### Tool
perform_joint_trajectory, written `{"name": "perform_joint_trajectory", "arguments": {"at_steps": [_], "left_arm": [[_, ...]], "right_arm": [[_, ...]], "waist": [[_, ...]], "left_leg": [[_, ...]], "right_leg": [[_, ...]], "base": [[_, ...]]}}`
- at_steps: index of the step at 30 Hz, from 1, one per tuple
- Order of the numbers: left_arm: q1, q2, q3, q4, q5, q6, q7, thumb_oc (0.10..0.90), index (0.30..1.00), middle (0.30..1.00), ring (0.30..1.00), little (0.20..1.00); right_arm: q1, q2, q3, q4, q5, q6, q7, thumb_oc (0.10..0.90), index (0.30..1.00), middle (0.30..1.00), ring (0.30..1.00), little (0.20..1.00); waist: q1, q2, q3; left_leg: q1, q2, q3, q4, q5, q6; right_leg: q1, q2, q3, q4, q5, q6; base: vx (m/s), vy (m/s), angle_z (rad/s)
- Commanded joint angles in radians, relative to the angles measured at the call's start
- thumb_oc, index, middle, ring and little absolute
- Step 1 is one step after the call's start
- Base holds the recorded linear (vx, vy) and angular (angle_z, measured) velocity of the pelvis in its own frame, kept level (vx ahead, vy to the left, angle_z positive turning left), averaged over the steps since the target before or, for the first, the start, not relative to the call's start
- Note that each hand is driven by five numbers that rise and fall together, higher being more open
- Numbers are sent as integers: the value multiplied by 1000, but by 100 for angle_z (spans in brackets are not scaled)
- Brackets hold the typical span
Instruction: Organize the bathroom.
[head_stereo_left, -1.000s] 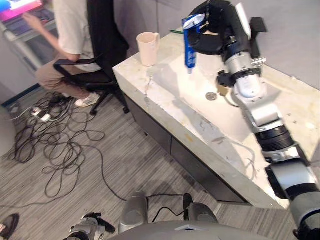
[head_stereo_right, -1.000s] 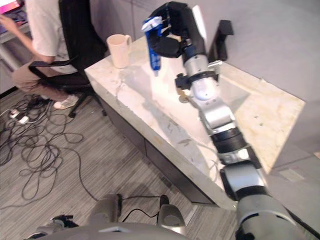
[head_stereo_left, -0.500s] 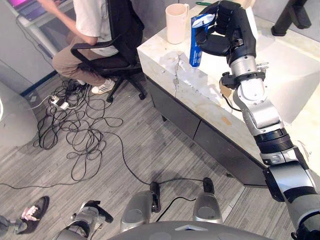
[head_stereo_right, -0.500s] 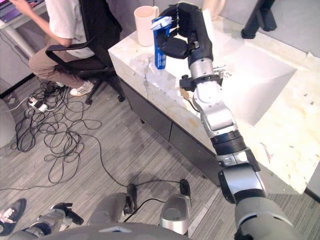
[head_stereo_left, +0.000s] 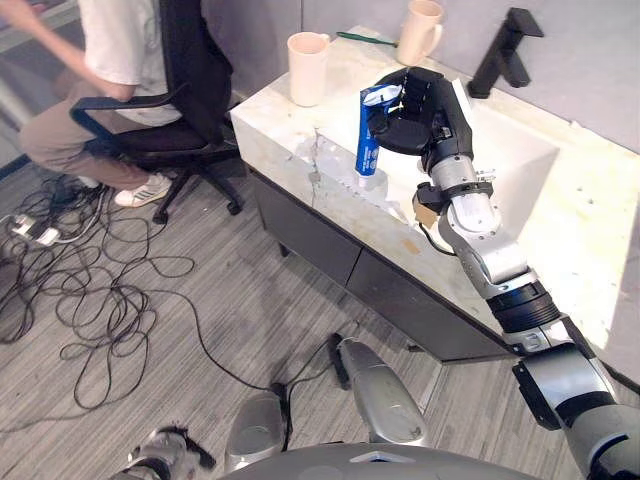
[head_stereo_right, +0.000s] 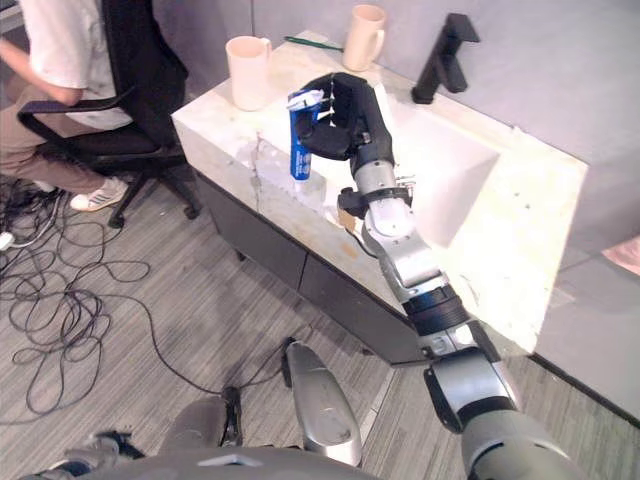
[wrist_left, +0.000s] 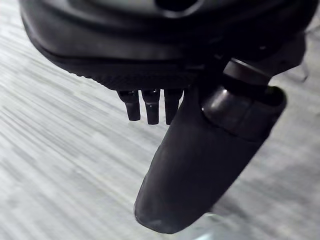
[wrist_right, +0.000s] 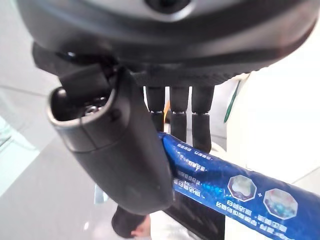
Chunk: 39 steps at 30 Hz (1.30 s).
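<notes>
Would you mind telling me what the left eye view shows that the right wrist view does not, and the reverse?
The left eye view takes in the marble counter, the black faucet, two cream mugs and a seated person. The right wrist view shows the print on the tube up close and the thumb pressed on it. Both show the right hand shut on the blue tube.

Glossy blue plastic tube (head_stereo_left: 368, 143), polished marble-look counter (head_stereo_left: 300, 135), matt black faucet (head_stereo_left: 505, 50), smooth ceramic mugs (head_stereo_left: 307, 68)

Robot hand (wrist_right: 130, 150) apparently pinches blue tube (wrist_right: 235, 192).
</notes>
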<state>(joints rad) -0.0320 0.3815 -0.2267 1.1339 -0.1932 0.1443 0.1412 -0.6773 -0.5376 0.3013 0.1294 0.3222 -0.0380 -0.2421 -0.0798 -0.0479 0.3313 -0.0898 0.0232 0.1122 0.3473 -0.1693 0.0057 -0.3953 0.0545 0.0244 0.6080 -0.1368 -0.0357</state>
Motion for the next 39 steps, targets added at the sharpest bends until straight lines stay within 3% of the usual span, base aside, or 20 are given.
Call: {"name": "perform_joint_trajectory", "arguments": {"at_steps": [1, 3, 6, 20, 39], "left_arm": [[-5, 1, -50, 99, 18, 25, 4, 800, 900, 900, 900, 900], [-21, -1, -55, 103, 16, 24, 4, 800, 900, 900, 900, 900], [-65, -17, -86, 115, 16, 42, 12, 800, 900, 900, 900, 900], [-13, 11, -62, 145, 56, 34, 20, 800, 900, 900, 900, 900], [46, 7, -14, 151, 47, 33, 18, 800, 900, 900, 900, 900]], "right_arm": [[-279, -44, -104, 33, 15, -147, 3, 400, 300, 300, 300, 300], [-284, -39, -97, 48, 10, -162, 0, 400, 300, 300, 300, 300], [-294, -34, -86, 25, -1, -115, -30, 400, 300, 300, 300, 300], [-291, -42, -91, 23, 18, -76, -26, 400, 300, 300, 300, 300], [-248, -77, -133, -51, -23, -121, -40, 400, 300, 300, 300, 300]], "waist": [[41, 29, -81], [38, 31, -81], [26, 30, -87], [32, 29, -138], [43, 4, -198]], "left_leg": [[42, 3, -118, -53, 60, 14], [44, 3, -114, -63, 64, 15], [35, 5, -103, -61, 60, 9], [72, 1, -105, -64, 34, 14], [77, 19, -106, -52, 40, 1]], "right_leg": [[213, -80, 37, -366, 166, 100], [224, -77, 41, -385, 167, 97], [244, -76, 54, -401, 158, 95], [293, -82, 78, -416, 140, 98], [330, -72, 82, -429, 127, 89]], "base": [[52, -27, 63], [14, 0, 13], [51, 25, -16], [101, -15, -4], [54, -25, 2]]}}
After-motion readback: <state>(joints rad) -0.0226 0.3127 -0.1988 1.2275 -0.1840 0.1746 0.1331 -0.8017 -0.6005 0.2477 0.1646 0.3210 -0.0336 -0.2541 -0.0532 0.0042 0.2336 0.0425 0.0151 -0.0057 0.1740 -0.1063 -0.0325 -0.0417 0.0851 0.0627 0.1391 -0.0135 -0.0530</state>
